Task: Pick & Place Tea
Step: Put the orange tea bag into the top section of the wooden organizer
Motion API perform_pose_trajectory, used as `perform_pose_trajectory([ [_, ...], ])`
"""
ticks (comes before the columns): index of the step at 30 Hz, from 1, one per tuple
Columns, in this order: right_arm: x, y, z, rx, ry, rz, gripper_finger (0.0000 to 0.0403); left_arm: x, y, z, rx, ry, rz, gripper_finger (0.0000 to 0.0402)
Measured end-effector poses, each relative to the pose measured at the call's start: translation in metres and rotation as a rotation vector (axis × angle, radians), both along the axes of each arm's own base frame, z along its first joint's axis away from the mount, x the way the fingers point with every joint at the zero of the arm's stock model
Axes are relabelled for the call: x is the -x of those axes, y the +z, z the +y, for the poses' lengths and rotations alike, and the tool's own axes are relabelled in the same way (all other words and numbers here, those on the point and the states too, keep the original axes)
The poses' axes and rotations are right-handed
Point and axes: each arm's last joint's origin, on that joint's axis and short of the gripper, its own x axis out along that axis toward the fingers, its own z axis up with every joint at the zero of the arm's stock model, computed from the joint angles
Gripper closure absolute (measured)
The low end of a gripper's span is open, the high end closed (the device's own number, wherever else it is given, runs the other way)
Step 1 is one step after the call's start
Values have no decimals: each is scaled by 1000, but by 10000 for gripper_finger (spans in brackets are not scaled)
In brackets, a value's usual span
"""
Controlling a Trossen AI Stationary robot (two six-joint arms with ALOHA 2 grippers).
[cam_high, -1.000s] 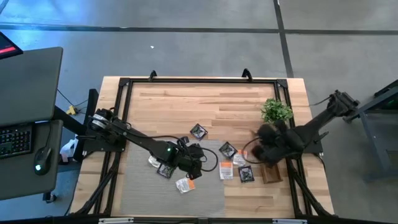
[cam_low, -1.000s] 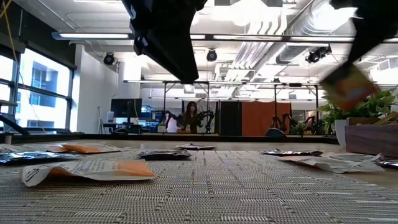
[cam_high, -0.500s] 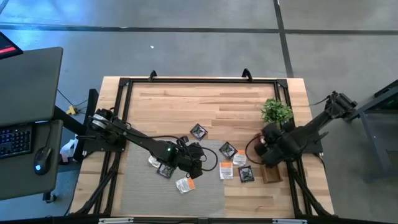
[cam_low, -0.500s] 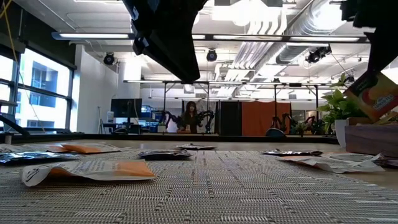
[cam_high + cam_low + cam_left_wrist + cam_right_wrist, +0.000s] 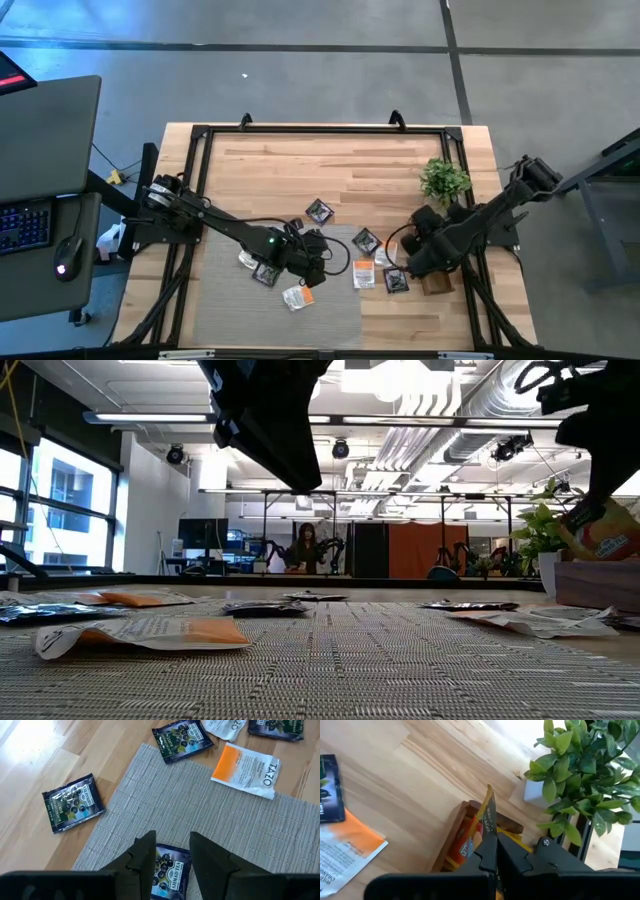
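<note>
The right gripper (image 5: pixel 418 262) has moved down and toward the wooden tray (image 5: pixel 436 280) since a second ago; the left arm has stayed put.

From above, the left gripper (image 5: pixel 312 262) hangs over the grey mat (image 5: pixel 220 300), with flat square tea sachets (image 5: pixel 364 240) lying around it.

From table height, the right gripper pinches an orange-yellow sachet (image 5: pixel 603 532) just above the brown tray. The mat looks rough and woven, with room between sachets.

The left wrist view shows the fingers (image 5: pixel 141 861) partly apart and holding nothing, a black sachet (image 5: pixel 169 871) lying between them.

The right wrist view shows the fingers (image 5: pixel 487 854) squeezed tight on the thin sachet's edge, over the tray beside the green plant (image 5: pixel 580 770).
</note>
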Motion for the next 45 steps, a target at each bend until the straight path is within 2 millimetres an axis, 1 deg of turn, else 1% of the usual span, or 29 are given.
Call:
perform_pose_trajectory([
  [9,-14,-24,0,47,-81,120,403,0,0,0,12,-8,6,284],
  [13,-15,-27,1,46,-89,144,402,0,0,-1,17,-11,9,284],
  [17,-13,-26,2,1,-114,170,398,0,0,-1,17,-11,8,284],
  [20,-10,-24,1,-10,-103,214,376,0,0,-1,17,-11,8,284],
  [27,-8,-23,1,-33,-94,277,304,0,0,-1,34,5,3,284],
  [31,-5,-20,3,-147,-81,367,277,0,0,-1,37,7,2,284],
  [33,-5,-16,6,-176,-52,372,271,0,0,-1,37,6,2,284],
  [35,-4,-9,10,-156,14,334,271,0,0,-1,39,6,-2,284],
  [38,-1,5,14,-115,125,229,276,0,0,-1,40,6,-3,284],
  [40,2,10,14,-134,159,163,285,0,0,-1,44,5,-3,284],
  [42,7,9,12,-177,166,130,303,0,0,-2,59,0,2,284],
  [45,15,-3,6,-236,157,146,351,0,0,-2,66,0,3,284],
])
